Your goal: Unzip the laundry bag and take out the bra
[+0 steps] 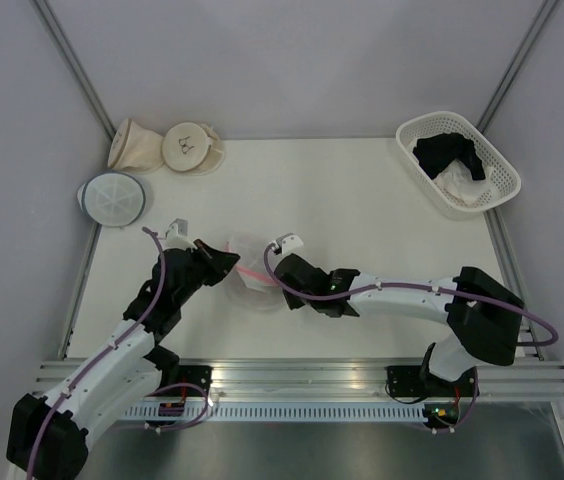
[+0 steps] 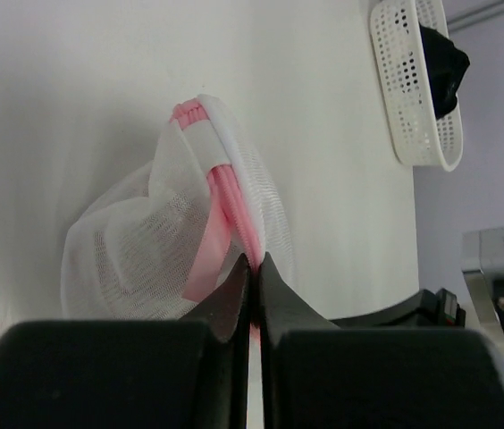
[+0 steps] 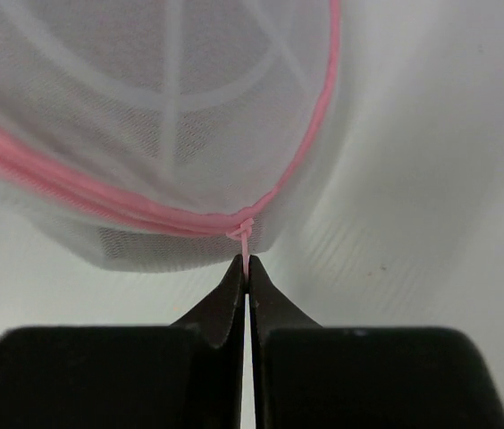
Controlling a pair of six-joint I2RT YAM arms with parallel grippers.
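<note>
The laundry bag, white mesh with a pink rim, is held between my two grippers near the table's front middle. My left gripper is shut on its pink rim from the left. My right gripper is shut on the thin pink zipper cord knotted at the rim, with the mesh dome just beyond the tips. In the top view the left gripper and right gripper flank the bag. No red bra shows in any view.
A white basket with a black garment and white cloth stands at the back right; it also shows in the left wrist view. Two beige pouches and a grey-blue rimmed mesh pouch lie at the back left.
</note>
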